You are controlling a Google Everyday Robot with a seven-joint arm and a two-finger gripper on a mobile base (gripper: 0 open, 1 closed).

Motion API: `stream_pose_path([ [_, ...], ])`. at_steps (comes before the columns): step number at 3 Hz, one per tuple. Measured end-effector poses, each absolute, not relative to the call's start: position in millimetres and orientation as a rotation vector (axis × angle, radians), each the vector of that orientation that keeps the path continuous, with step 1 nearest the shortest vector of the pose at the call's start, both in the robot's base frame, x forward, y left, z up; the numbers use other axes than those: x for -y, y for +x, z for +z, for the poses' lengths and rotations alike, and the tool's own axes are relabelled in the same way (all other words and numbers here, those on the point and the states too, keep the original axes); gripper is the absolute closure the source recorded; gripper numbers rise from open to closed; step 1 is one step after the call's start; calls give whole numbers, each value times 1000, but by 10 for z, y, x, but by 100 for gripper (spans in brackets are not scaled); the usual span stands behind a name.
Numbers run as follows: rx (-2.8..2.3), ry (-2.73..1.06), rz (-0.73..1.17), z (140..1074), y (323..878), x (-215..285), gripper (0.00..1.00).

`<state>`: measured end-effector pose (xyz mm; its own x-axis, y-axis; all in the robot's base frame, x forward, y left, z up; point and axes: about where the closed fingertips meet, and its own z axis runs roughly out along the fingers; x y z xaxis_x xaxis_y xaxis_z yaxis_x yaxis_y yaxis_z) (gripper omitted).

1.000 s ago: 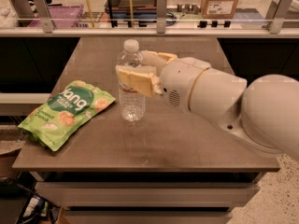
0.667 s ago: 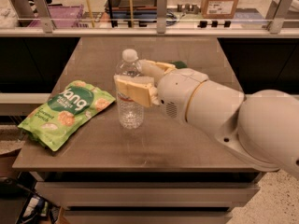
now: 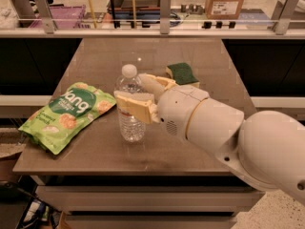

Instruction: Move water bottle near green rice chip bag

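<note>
Camera view shows the tool [image 3: 131,90] closed around the upright water bottle [image 3: 131,124] on the counter [image 3: 200,149]; the green rice chip bag [image 3: 66,116] lies just left of the tool; placing seems nearly done; next, I judge, release gently and withdraw without tipping the bottle.

Upright water bottle [image 3: 132,126] — clasped by the end effector [image 3: 130,88] — stands just beside green rice chip bag [image 3: 66,116].
</note>
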<state>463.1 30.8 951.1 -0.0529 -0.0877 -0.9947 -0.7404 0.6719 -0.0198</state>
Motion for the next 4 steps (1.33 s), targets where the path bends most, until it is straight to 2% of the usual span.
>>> stream_pose_path([
  [4, -1522, -786, 656, 9532, 4777, -483, 100],
])
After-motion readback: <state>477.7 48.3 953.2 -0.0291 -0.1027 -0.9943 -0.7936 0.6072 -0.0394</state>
